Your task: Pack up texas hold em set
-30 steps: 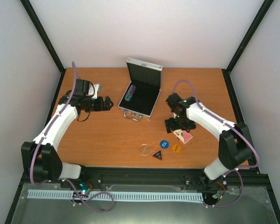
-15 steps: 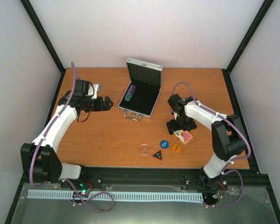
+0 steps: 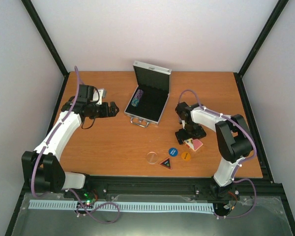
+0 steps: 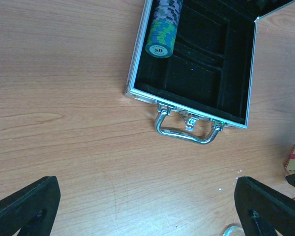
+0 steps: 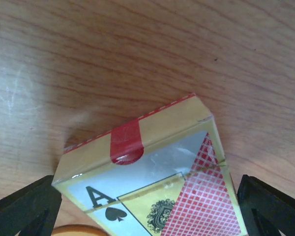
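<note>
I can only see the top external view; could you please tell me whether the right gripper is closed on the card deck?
Observer: No. The right gripper is open, with its black fingertips standing wide on either side of the red-backed card deck.
Operator: Thank you. Can you read the chips in the case?
Observer: Yes. In the left wrist view, the end chip of the striped poker chip stack in the silver aluminium case reads 50.

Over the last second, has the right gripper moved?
Yes. The right gripper has come down toward the near edge of the table, closing in on the card deck, which stayed put. Its open jaws straddle it.
</note>
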